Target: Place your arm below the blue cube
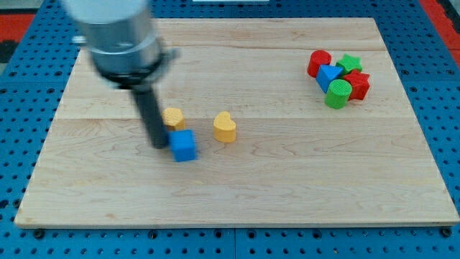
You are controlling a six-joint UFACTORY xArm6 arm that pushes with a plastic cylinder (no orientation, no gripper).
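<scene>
We note my tip (pixel 158 144) just beside the blue cube (pixel 184 145), at its nine o'clock; no hand is fitted.

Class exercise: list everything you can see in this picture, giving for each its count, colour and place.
Wooden board: one, pale wood, fills most of the view.
Pegboard: one, blue, around the board.
Blue cube: one, left of centre.
Yellow heart: one, right of the cube.
Yellow block: one, just above the cube; shape unclear.
Cluster, upper right: red cylinder, green star, blue triangle, red block, green cylinder.
My tip: one, dark, close to the cube's left side.
</scene>
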